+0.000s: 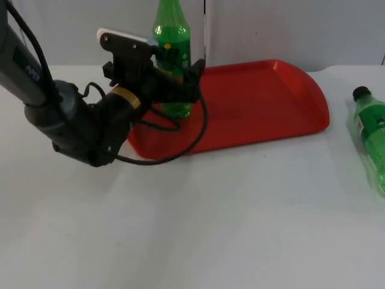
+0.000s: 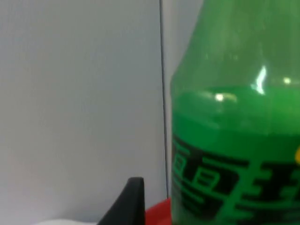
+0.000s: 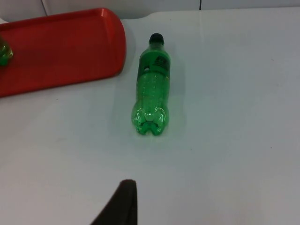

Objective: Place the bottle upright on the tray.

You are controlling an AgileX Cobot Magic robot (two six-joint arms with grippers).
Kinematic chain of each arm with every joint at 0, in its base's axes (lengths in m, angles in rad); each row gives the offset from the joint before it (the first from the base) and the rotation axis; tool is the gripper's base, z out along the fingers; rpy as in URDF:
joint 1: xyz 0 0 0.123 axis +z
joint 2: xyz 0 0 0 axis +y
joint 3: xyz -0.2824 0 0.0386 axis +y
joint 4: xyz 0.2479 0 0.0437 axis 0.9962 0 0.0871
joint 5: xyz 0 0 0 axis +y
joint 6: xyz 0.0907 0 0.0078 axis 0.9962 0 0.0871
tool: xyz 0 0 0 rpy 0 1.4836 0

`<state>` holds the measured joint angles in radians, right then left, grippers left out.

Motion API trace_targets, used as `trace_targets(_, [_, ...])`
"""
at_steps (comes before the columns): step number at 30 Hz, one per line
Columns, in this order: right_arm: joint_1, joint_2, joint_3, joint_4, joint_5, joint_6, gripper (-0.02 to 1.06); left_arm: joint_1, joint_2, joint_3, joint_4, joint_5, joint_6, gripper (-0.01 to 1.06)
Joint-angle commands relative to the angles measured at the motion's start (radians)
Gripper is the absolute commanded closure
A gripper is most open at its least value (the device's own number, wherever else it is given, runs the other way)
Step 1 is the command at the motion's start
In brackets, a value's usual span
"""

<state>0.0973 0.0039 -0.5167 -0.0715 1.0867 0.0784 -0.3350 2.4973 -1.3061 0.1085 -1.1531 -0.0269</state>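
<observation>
Left pincer (image 1: 180, 75) is open around the green bottle's middle, the bottle upright on the left end of the red tray (image 1: 264, 102). Right of the tray, a second green bottle (image 3: 152, 86) lies flat on the white worktop (image 1: 210, 211), its black cap toward the partition wall (image 1: 271, 30).

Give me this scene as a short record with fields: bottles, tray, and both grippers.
upright bottle: green, standing at the left end of the tray
lying bottle: green, black cap, on its side on the table right of the tray
tray: red, on the white table
left gripper: at the upright bottle's middle
right gripper: above the table near the lying bottle
</observation>
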Motion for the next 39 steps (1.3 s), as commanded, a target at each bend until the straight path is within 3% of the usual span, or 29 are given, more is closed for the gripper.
trace_targets(1, [-0.008, -0.004, 0.0, 0.004, -0.007, -0.004, -0.01, -0.002, -0.019, 0.034, 0.008, -0.037, -0.007, 0.0])
trace_targets(5, [-0.008, -0.004, 0.0, 0.004, -0.007, -0.004, -0.01, -0.002, -0.051, 0.092, 0.015, -0.068, -0.002, 0.0])
trace_targets(22, [-0.008, -0.004, 0.0, 0.004, -0.007, -0.004, -0.01, -0.002, -0.283, 0.399, 0.009, -0.054, 0.001, 0.0])
trace_targets(25, [-0.008, -0.004, 0.0, 0.004, -0.007, -0.004, -0.01, -0.002, -0.38, 0.447, 0.009, 0.082, 0.001, 0.0])
trace_targets(26, [-0.008, -0.004, 0.0, 0.004, -0.007, -0.004, -0.01, -0.002, -0.38, 0.447, 0.009, 0.082, 0.001, 0.0])
trace_targets(29, [-0.008, -0.004, 0.0, 0.004, -0.007, -0.004, -0.01, -0.002, -0.467, 0.457, 0.009, 0.248, 0.001, 0.0])
trace_targets(30, [-0.008, -0.004, 0.0, 0.004, -0.007, -0.004, -0.01, -0.002, -0.467, 0.457, 0.009, 0.248, 0.001, 0.0])
trace_targets(34, [-0.008, -0.004, 0.0, 0.004, -0.007, -0.004, -0.01, -0.002, -0.61, 0.459, 0.009, 0.478, 0.001, 0.0])
trace_targets(35, [-0.008, -0.004, 0.0, 0.004, -0.007, -0.004, -0.01, -0.002, -0.61, 0.459, 0.009, 0.478, 0.001, 0.0])
trace_targets(39, [-0.008, -0.004, 0.0, 0.004, -0.007, -0.004, -0.01, -0.002, -0.746, 0.459, 0.009, 0.649, 0.001, 0.0])
